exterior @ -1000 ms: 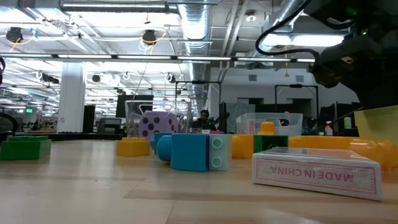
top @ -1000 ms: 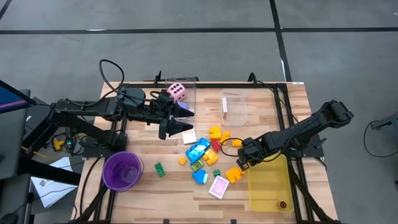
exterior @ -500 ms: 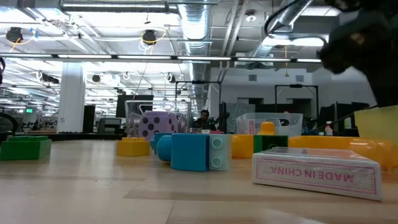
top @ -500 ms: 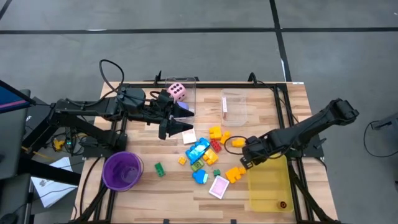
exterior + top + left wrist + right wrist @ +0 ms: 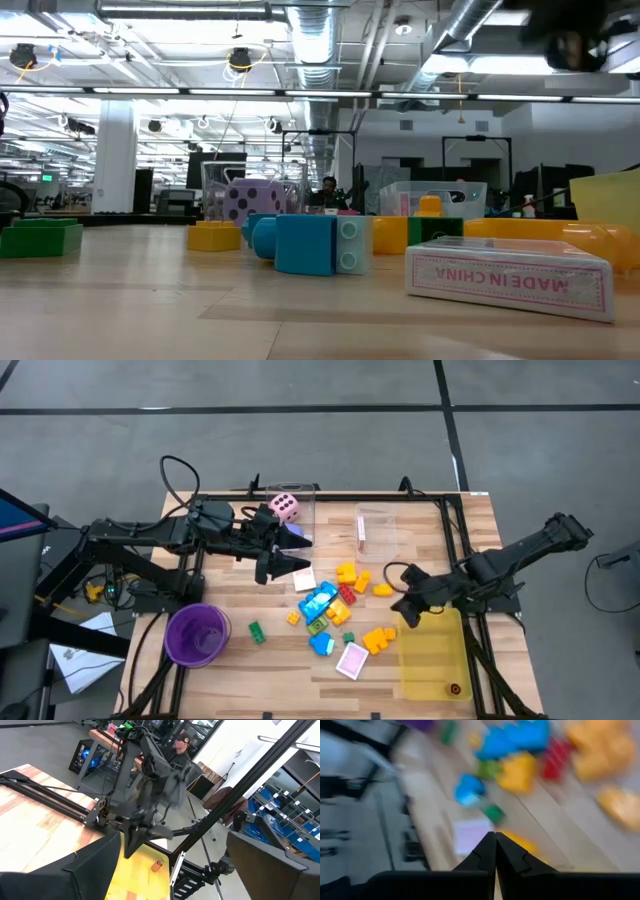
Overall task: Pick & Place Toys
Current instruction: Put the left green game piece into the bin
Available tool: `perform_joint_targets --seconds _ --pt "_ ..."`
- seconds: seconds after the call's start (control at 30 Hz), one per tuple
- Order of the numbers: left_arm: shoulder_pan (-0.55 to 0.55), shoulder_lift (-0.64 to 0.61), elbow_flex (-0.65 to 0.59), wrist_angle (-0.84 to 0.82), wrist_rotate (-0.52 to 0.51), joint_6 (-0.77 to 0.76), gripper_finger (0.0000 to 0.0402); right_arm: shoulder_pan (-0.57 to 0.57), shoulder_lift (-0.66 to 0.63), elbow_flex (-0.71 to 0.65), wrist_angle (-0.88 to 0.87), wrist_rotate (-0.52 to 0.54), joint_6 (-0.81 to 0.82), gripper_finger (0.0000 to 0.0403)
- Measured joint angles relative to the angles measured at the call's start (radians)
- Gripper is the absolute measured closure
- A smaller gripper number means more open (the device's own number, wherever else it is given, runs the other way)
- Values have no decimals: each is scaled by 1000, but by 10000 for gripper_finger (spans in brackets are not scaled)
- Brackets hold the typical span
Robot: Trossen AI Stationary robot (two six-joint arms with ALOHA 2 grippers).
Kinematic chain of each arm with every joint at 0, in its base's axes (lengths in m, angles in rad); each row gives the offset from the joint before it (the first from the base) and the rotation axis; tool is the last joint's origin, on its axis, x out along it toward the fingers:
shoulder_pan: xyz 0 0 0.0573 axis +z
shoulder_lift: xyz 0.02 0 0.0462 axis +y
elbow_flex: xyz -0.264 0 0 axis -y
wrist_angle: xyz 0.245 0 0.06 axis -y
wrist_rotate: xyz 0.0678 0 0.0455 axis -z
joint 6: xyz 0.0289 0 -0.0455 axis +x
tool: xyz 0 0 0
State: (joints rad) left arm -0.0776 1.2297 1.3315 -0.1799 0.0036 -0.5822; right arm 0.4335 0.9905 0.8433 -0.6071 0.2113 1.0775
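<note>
The toys [image 5: 325,608] lie in a loose pile at mid-table: yellow, orange, blue, green and red blocks, plus a pink-white card [image 5: 352,660] flat on the wood. A pink dotted die [image 5: 286,507] sits in a clear box at the far edge. My right gripper [image 5: 408,612] hangs shut and empty above the table, between the pile and the yellow tray [image 5: 432,660]; its closed tips [image 5: 495,851] slant down toward the blurred toys. My left gripper [image 5: 298,555] waits open and level, left of the pile. In the low view a blue block [image 5: 310,243] and the card box [image 5: 510,280] stand nearest.
A purple cup [image 5: 197,635] stands at the near left. A second clear box [image 5: 377,530] sits at the far middle. The yellow tray holds one small red piece [image 5: 455,688]. Black frame rails run along the table's left and right sides.
My right gripper has risen from beside the orange block near the tray, drawn a little toward the table's right edge, and tipped from pointing steeply down to a slant. It stays shut and carries nothing. The toys lie as before.
</note>
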Motion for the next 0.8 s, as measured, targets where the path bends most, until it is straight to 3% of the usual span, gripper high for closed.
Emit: perform_joint_targets --seconds 0.27,0.8 --pt "0 0 0 0 0 0 42 5 -77 1 207 75 -174 403" --pt "0 0 0 -6 0 0 42 5 -96 1 248 78 -240 358"
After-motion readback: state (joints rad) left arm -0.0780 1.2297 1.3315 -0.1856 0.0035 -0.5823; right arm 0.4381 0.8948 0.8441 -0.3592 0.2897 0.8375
